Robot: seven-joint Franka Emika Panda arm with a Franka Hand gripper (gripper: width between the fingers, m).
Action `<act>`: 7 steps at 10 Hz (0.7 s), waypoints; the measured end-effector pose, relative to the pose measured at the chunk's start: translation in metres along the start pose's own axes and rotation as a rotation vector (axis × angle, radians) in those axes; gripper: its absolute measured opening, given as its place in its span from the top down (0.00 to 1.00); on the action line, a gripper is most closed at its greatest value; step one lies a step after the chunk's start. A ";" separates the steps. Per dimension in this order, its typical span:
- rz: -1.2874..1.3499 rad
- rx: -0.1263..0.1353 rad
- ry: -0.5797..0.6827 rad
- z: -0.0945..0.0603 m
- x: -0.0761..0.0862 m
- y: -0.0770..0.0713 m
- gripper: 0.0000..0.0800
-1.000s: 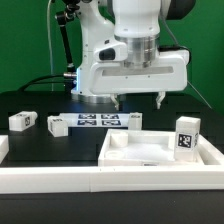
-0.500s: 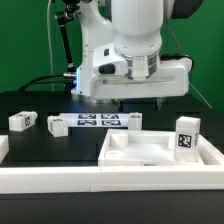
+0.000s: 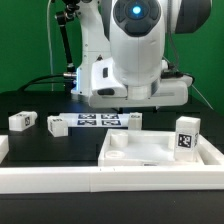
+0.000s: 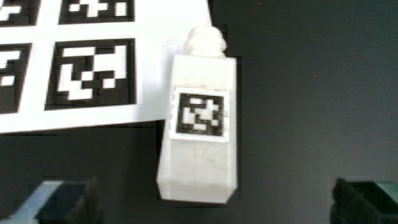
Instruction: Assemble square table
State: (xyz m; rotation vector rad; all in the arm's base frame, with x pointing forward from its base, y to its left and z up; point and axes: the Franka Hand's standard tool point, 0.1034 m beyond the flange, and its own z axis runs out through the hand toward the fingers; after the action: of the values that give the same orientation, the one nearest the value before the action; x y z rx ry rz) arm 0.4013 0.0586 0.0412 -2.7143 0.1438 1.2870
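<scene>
1. The hand [image 4: 210, 203] hung above the black tabletop [image 3: 60, 145] with its jaws spread wide and nothing between them. Both dark fingertips [image 4: 54, 200] showed in the wrist view, well apart.
2. Right under the hand lay the first leg [image 4: 199, 120], flat on its side with the tag facing up and a peg at one end. Its long side ran just beside the edge of the marker board [image 4: 71, 60].
3. In the exterior view the first leg sat at the board's three o'clock, below the arm [image 3: 135, 50].
4. Over at the board's nine o'clock, the second leg [image 3: 57, 124] sat near it, and the third leg [image 3: 22, 120] was farther out.
5. The table top [image 3: 108, 148] lay rim-up at five o'clock of the exterior view. The fourth leg [image 3: 186, 137] stood upright at its three o'clock side.
</scene>
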 end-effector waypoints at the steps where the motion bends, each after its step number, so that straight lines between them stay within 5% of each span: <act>1: 0.004 0.002 -0.100 0.004 -0.001 0.001 0.19; 7: 0.018 -0.001 -0.117 0.025 0.017 0.008 0.19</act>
State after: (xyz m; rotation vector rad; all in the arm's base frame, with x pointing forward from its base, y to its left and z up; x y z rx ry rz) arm 0.3913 0.0548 0.0116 -2.6351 0.1554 1.4468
